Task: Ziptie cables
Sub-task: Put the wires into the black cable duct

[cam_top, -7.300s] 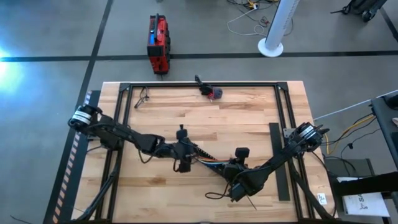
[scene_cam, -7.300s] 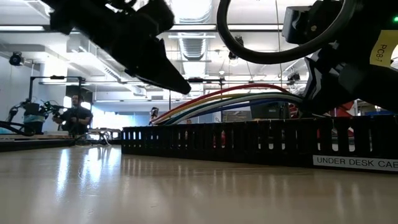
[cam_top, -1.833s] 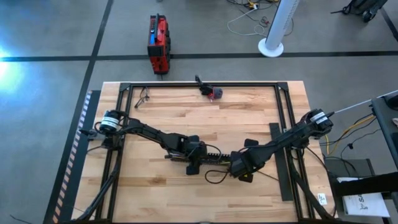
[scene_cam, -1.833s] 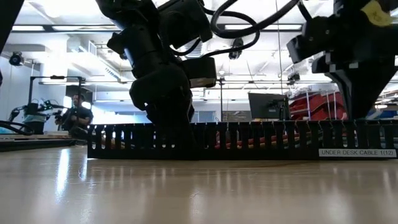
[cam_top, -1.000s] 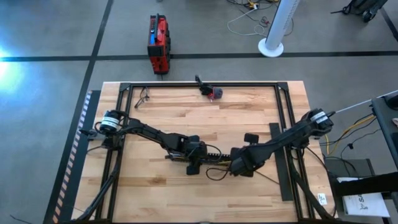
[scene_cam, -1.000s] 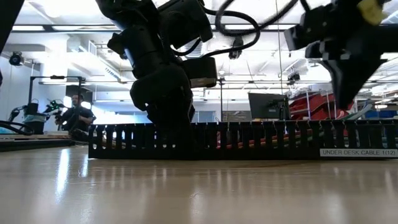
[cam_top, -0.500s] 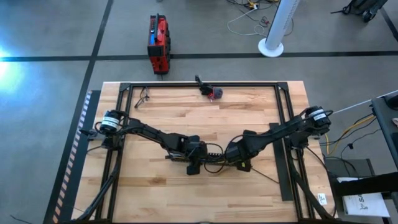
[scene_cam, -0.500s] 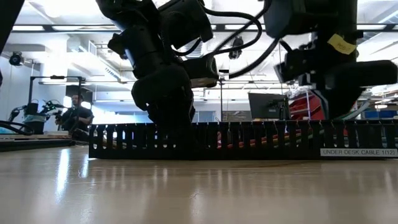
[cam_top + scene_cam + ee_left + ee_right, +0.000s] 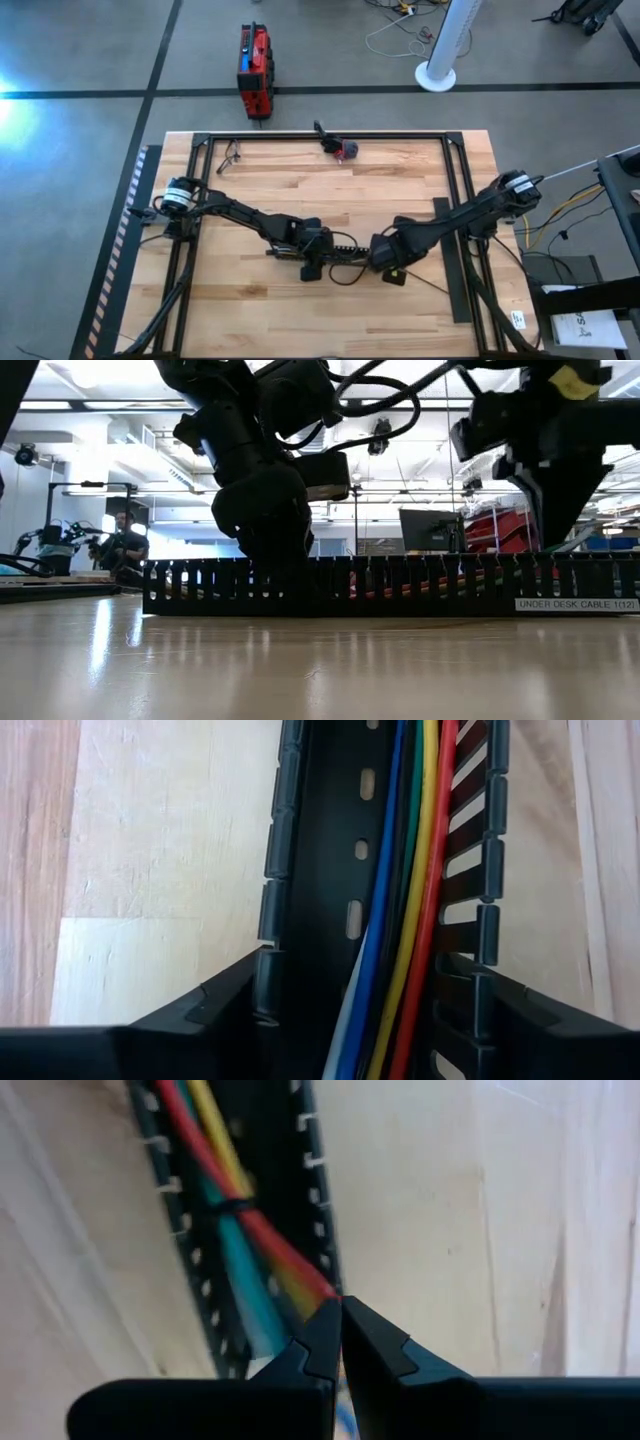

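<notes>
A: High view first. The left end effector [image 9: 312,262] and the right end effector [image 9: 380,258] meet near the bench's [image 9: 250,310] centre, a little toward six o'clock. The cables [image 9: 345,258] lie between them in the slotted black duct [image 9: 340,252].

B: Low view: the duct [image 9: 400,585] shows side-on, colour glinting through its slots. Both arms hang low over it, so a careless swing could drag it.

A: Left wrist view: the fingers [image 9: 560,1035] stand apart, straddling the duct's walls [image 9: 275,870], with blue, green, yellow and red cables [image 9: 410,900] running inside. I'd judge that a shift could tip the duct and spill them.

B: Right wrist view: the fingertips [image 9: 325,1335] are pressed together, empty, at the red cable [image 9: 215,1175]. A thin dark band [image 9: 232,1206] crosses the bundle. A closed tip pushing down may snag or pry cables out.
</notes>
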Robot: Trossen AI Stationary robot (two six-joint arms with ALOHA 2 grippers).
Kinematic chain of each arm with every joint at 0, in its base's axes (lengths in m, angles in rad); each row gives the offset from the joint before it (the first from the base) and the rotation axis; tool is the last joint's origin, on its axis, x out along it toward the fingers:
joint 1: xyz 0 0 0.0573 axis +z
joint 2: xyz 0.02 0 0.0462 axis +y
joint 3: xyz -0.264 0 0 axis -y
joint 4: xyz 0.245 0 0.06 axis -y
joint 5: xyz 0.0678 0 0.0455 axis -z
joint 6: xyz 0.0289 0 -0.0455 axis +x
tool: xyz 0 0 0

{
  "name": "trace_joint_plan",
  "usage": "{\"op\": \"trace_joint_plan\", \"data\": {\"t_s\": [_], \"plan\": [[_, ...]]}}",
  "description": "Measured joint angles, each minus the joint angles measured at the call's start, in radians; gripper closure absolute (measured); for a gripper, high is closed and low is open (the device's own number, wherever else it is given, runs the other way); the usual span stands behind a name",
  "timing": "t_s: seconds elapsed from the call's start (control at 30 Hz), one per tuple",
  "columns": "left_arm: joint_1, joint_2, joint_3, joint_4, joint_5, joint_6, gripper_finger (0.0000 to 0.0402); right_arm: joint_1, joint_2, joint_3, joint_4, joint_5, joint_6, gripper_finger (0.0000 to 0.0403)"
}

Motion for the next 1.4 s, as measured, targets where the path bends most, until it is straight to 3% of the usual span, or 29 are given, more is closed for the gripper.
{"op": "trace_joint_plan", "data": {"t_s": [0.43,0.73,0.93,1.2,1.4], "plan": [[-0.001,0.001,0.001,0.009,-0.001,-0.017,0.0171,0.034,0.004,-0.067,0.020,-0.004,0.082,0.0403],[-0.002,0.001,0.001,0.007,-0.009,-0.016,0.0161,0.047,-0.014,-0.066,0.018,-0.071,0.087,0.0403],[-0.002,0.001,0.001,0.007,-0.018,-0.018,0.0171,0.061,-0.014,-0.153,0.058,-0.073,0.134,0.0403],[-0.002,0.001,0.001,0.006,-0.020,-0.018,0.0159,0.077,-0.022,-0.228,0.098,-0.159,0.169,0.0403],[-0.002,0.001,0.000,0.006,-0.021,-0.018,0.0166,0.079,-0.112,-0.171,0.039,-0.088,0.160,0.0403]]}}
